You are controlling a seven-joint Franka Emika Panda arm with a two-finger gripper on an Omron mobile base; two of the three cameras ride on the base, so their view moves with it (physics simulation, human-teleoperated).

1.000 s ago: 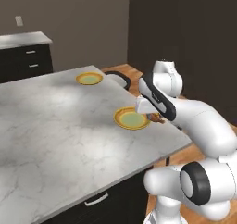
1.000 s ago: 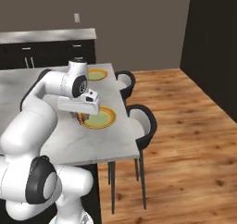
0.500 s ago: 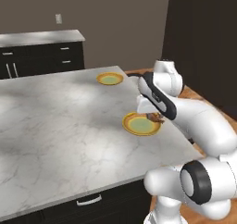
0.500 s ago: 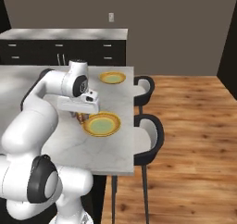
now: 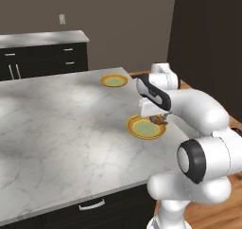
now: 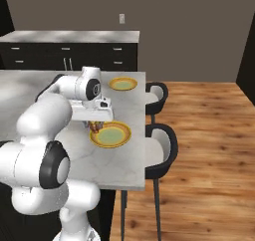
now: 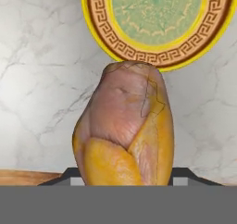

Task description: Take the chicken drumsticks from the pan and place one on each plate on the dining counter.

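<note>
Step in hand: delivery of a drumstick point(image 7: 124, 130) to the near plate point(image 5: 146, 127) on the dining worktop point(image 5: 61, 124). The pincer point(image 6: 96, 124) is closed on the orange-golden drumstick, which hangs above the worktop just beside the near plate's rim. Next move: shift over the plate's centre, lower, release. The far plate point(image 6: 123, 83) lies well beyond the near plate. Two dark chairs point(image 6: 160, 150) stand beside the worktop edge near the plate; nothing obstructs the approach.

Drumstick point(image 7: 124, 128) hides pincer tips in hand view, its lower end cut by frame edge; near plate point(image 7: 157, 24) cut off at top; in base views drumstick point(image 5: 158, 119) mostly hidden behind hand, too small for detail; worktop point(image 5: 56, 128) cut at left.
</note>
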